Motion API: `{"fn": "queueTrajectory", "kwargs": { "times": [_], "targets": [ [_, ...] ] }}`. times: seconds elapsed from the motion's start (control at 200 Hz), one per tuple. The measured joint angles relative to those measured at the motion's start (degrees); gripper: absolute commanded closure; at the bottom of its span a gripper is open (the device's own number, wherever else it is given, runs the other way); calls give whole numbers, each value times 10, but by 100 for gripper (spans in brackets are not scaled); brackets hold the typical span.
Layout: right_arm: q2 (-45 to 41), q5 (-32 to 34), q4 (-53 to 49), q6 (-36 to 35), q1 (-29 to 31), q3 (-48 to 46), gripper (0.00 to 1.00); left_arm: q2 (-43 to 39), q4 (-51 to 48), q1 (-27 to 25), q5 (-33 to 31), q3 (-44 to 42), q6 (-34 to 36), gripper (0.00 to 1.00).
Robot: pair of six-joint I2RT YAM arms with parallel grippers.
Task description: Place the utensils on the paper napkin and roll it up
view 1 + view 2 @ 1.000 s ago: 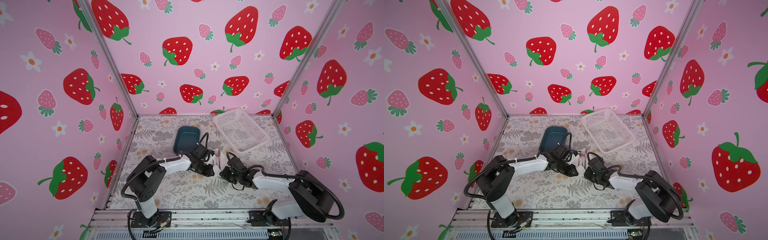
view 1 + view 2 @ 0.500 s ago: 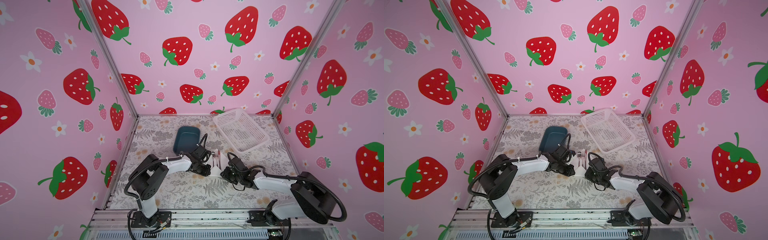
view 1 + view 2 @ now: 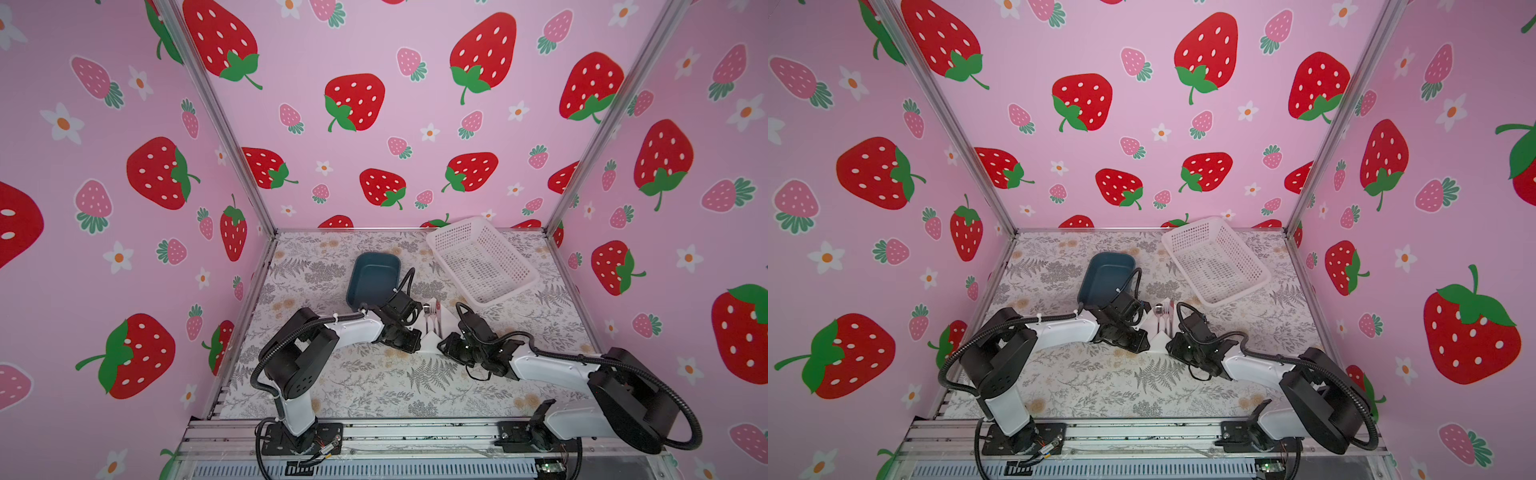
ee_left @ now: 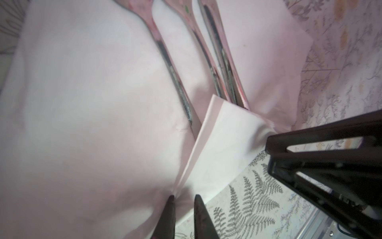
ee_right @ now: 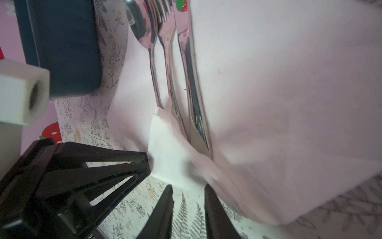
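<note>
in both top views the left arm (image 3: pixel 353 330) reaches in from 7 o'clock over the fern-print tabletop (image 3: pixel 374 386). its wrist covers the near rim of the dark blue tub (image 3: pixel 372 276), which sits at 11 o'clock of the work spot. the left jaws stand almost closed, with only a thin gap between the fingertips (image 4: pixel 170 207). they stand at the crease of the paper napkin's folded near corner, pinching nothing.

the napkin lies mid-tabletop between the two arms, and that folded corner covers the handle ends of the utensils (image 3: pixel 432 318). side by side on it, heads toward 12 o'clock, lie the spoon (image 5: pixel 142 31), the fork (image 5: pixel 165 41) and the knife (image 5: pixel 192 93). the fork and knife handles run close together and the spoon's lies a little apart. loose napkin paper rises close to both wrist cameras and hides much of the sheet's edges.

the right jaws, at 3 o'clock of the fold, stand slightly parted. fern print shows between their fingertips, the napkin's edge lies just at the tips, and nothing is clamped there. the right arm (image 3: pixel 552 368) comes in from 5 o'clock.

the white perforated basket (image 3: pixel 482 262) stands at 1 o'clock, apart from the napkin. strawberry-print walls (image 3: pixel 374 62) close in three sides.
</note>
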Motion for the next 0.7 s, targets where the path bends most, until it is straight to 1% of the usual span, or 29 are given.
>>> {"fn": "queueTrajectory", "kwargs": {
  "times": [0.165,0.265,0.42,0.54,0.695],
  "targets": [
    [18,7,-8,2,0,1,76,-1,-1,0,0,0,2,80],
    [20,15,-15,12,0,2,76,-8,-10,0,-1,0,1,79],
    [20,16,-15,21,0,2,76,-57,-19,0,-4,-5,-5,75],
    [20,16,-15,25,0,2,76,-96,-16,0,2,-5,-22,74],
    [20,15,-15,26,0,2,76,-100,-10,-1,22,-5,-52,76]
  ]
}}
